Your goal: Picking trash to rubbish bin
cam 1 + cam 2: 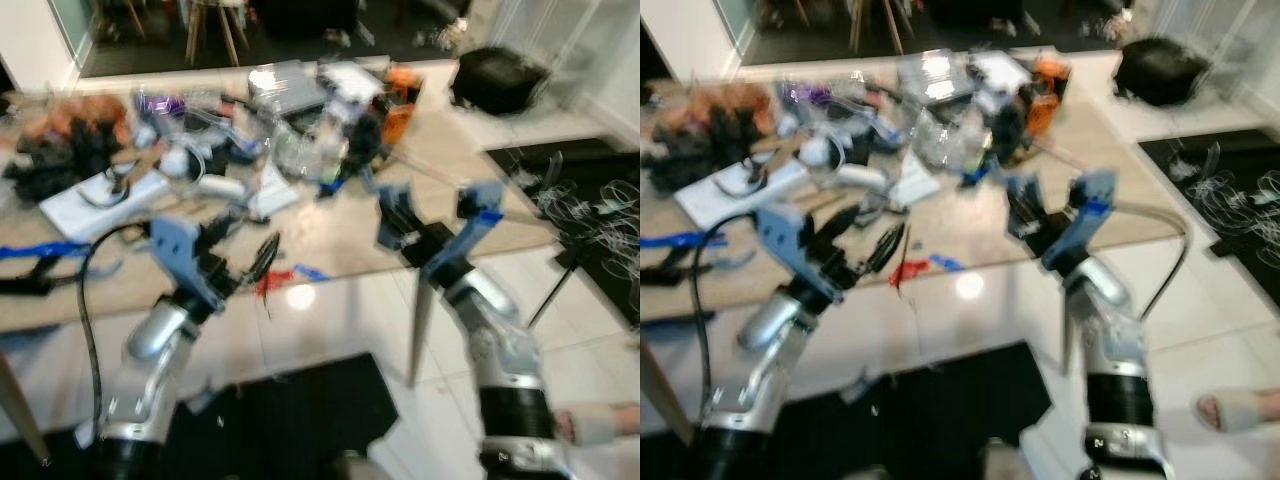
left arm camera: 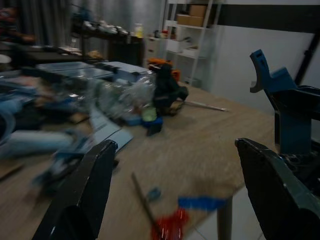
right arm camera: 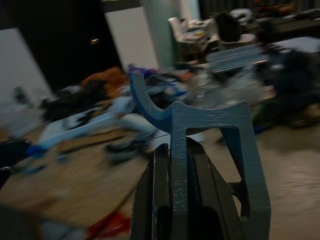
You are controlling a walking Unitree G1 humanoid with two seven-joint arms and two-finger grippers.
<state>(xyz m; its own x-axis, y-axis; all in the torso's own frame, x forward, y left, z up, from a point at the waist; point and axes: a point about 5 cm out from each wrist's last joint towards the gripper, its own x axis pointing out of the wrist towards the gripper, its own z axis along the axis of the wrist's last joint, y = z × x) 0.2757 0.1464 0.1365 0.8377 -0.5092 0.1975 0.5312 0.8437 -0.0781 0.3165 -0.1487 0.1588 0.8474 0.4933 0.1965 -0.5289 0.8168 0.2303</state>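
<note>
The frames are blurred. A cluttered wooden table (image 1: pixel 350 235) stands before me. Near its front edge lie a small red scrap (image 1: pixel 272 282) and a blue scrap (image 1: pixel 310 272), which the left wrist view also shows as the red scrap (image 2: pixel 170 225) and the blue scrap (image 2: pixel 200 202). My left gripper (image 1: pixel 248 248) hovers open just left of them, its fingers (image 2: pixel 85 195) spread wide with nothing between. My right gripper (image 1: pixel 405 235) is over the table's right front part with its black fingers (image 3: pixel 162 200) closed on a blue plastic part. Crumpled clear plastic (image 1: pixel 300 150) sits further back.
Dark clothing (image 1: pixel 60 150), white papers (image 1: pixel 100 195), cables and an orange item (image 1: pixel 400 110) crowd the back of the table. A black bag (image 1: pixel 495 75) lies on the floor beyond, a black mat (image 1: pixel 290 410) below me, and a person's slippered foot (image 1: pixel 1240 410) is at the lower right.
</note>
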